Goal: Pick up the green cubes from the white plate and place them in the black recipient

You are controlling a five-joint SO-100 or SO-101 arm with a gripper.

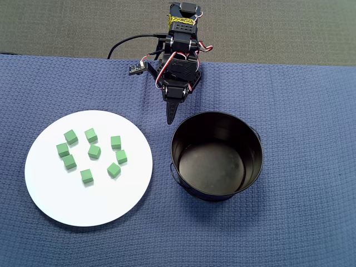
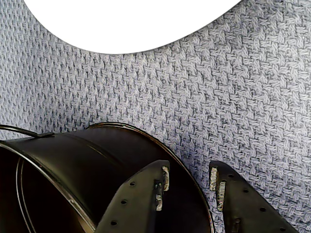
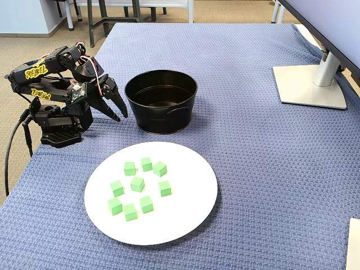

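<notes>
The green cubes (image 1: 92, 152), nine in all, lie on the one white plate (image 1: 53, 194) beside the single, bare black recipient (image 1: 253, 167), while my gripper (image 2: 189, 182), arm lettered "REBEL", hangs slightly parted, holding nothing.

One camera hangs above me, looking straight down on the white plate (image 1: 50, 189) with the black recipient (image 1: 217, 192) to its right. Another stands across the table beyond the plate (image 3: 185, 216), angled down, facing the recipient (image 3: 161, 115). My wrist camera sits close, beside the recipient's rim (image 2: 73, 145).
</notes>
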